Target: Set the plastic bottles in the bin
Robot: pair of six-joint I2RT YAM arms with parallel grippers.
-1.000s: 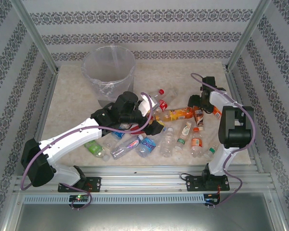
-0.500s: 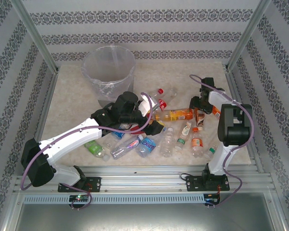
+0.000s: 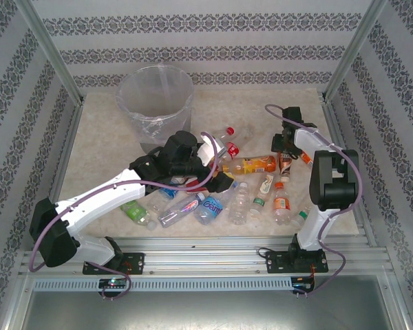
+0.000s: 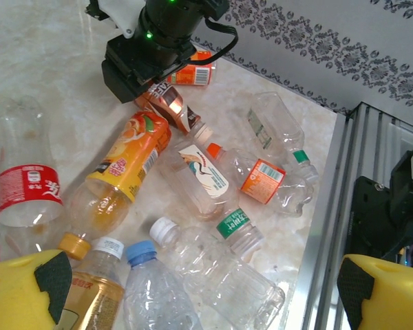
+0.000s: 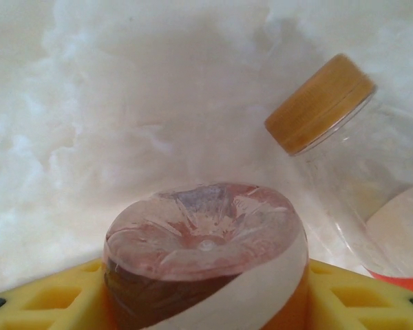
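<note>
Several plastic bottles (image 3: pixel 237 199) lie in a heap on the table between the arms. The bin (image 3: pixel 155 103), round and grey with a clear bag, stands at the back left. My left gripper (image 3: pixel 217 165) hovers open over the heap; in the left wrist view its yellow fingertips (image 4: pixel 27 282) flank a clear white-capped bottle (image 4: pixel 220 268) below. My right gripper (image 3: pixel 283 148) is closing on a brown-labelled bottle (image 5: pixel 206 254), whose base fills the space between the yellow pads (image 5: pixel 48 302). That bottle (image 4: pixel 168 103) and the right gripper (image 4: pixel 151 89) also appear in the left wrist view.
An orange juice bottle (image 3: pixel 251 163) lies beside the brown-labelled one, its orange cap (image 5: pixel 320 103) close on the right. Red-labelled bottles (image 3: pixel 230 141) lie toward the bin. Metal frame posts (image 3: pixel 55 62) and patterned walls enclose the table; a rail (image 4: pixel 337 206) runs along its edge.
The right gripper's jaws are closing onto the brown-labelled bottle and the wrist has shifted slightly toward the back. The left arm has stayed still.
</note>
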